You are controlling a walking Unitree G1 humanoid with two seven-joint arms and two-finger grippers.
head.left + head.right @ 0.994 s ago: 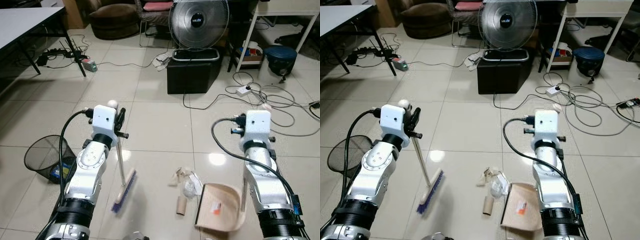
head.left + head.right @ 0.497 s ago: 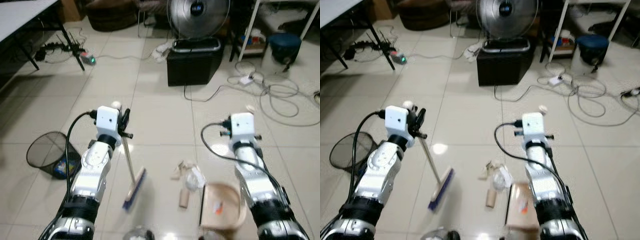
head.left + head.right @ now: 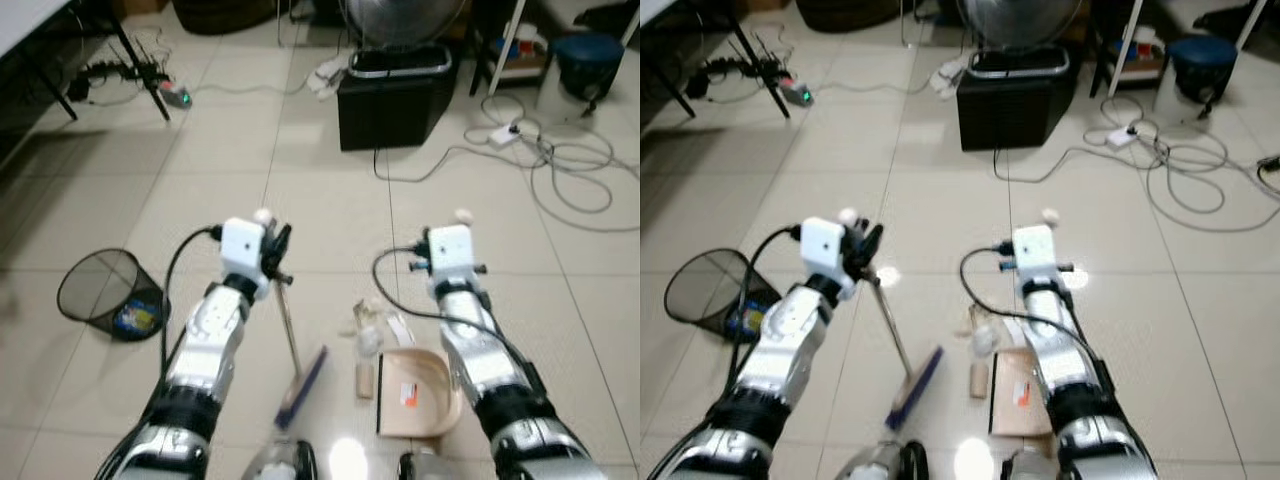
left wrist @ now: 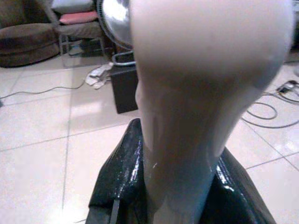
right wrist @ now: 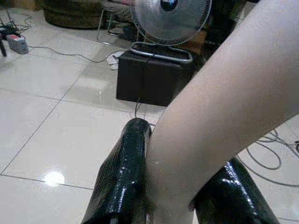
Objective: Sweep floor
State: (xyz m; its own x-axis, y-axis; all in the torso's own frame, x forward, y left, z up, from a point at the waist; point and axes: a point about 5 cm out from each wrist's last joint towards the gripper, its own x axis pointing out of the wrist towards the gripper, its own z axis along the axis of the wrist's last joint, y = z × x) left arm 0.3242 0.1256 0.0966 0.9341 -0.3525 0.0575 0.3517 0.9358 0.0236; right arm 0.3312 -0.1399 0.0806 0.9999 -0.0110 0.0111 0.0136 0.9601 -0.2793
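Left gripper (image 3: 272, 252) clamped on cream handle of blue-bristled broom (image 3: 300, 386). Right gripper (image 3: 452, 262) clamped on beige plastic dustpan (image 3: 415, 393) handle. Paper scraps and cardboard tube (image 3: 364, 380) at dustpan's 9 o'clock. Sweep toward 3 o'clock, pan lip flat.

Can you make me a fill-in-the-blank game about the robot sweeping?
1. The left gripper is shut on the handle of the ____.
2. The right gripper holds the beige ____.
3. The cardboard tube lies between the broom head and the ____.
4. The mesh bin stands on the robot's ____ side.

Missing words: broom; dustpan; dustpan; left
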